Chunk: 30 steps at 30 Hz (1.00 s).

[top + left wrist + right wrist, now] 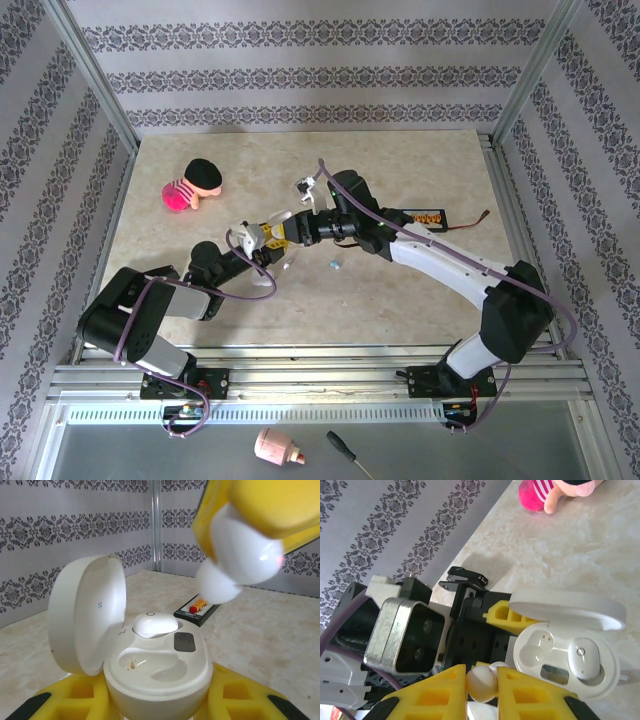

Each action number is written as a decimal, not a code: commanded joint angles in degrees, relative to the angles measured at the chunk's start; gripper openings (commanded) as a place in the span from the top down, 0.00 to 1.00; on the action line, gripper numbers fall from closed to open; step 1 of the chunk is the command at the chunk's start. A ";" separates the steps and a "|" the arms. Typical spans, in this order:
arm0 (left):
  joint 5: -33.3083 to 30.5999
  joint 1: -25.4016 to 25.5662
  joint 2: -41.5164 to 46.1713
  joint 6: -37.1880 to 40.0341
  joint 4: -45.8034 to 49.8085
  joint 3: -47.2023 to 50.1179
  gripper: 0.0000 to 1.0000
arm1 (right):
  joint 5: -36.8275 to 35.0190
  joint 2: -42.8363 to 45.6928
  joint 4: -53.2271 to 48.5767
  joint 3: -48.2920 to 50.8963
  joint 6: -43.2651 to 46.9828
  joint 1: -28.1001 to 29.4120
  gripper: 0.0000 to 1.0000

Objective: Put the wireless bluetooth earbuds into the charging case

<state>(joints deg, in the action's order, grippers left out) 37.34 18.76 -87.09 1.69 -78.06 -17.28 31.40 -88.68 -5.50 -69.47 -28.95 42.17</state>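
Note:
My left gripper (160,702) is shut on the base of the white charging case (165,665), whose lid (87,612) stands open to the left. One white earbud (155,624) sits in the far slot; the near slot is empty. Above and to the right of the case hangs a second white earbud (235,562). My right gripper (482,690) is shut on that earbud (482,684), beside the open case (565,652). In the top view both grippers, left (262,240) and right (286,232), meet at mid-table. A small pale blue earbud (335,265) lies loose on the table.
A pink plush toy (192,184) lies at the back left. A flat black device (425,216) with a cable sits at the back right. A small white object (303,187) rests in front of the grippers. Patterned walls close in three sides of the table.

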 commanded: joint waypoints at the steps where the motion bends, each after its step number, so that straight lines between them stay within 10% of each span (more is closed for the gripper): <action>1: 1.57 1.03 -0.42 3.05 -3.73 -0.89 0.73 | -1.87 -1.54 -0.90 -2.47 2.15 0.96 0.82; 30: -2.40 1.36 1.29 4.80 -3.76 -1.05 0.73 | -5.07 -6.65 -3.53 -2.79 0.78 1.86 0.82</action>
<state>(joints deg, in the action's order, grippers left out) 34.70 19.44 -87.29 5.65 -77.36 -17.28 27.20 -94.45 -7.01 -71.90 -27.29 43.29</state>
